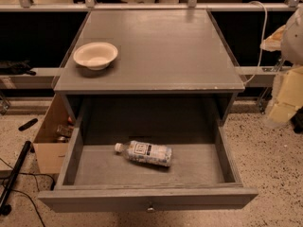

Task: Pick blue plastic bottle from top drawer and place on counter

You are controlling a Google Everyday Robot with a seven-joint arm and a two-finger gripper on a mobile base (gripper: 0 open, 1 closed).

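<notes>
The blue plastic bottle (144, 153) lies on its side in the open top drawer (151, 197), with its white cap pointing left. The drawer is pulled out toward me and its small round knob (150, 208) is at the front. The counter (161, 51) is the flat grey top of the cabinet above it. My gripper (285, 96) is at the far right edge of the view, beside the cabinet and level with the counter's front edge. It is well clear of the bottle and holds nothing that I can see.
A cream bowl (95, 55) sits on the counter's left front part. An open cardboard box (52, 136) stands on the floor against the cabinet's left side. A black pole (14, 174) and cables lie on the speckled floor at the left. A rail runs behind the cabinet.
</notes>
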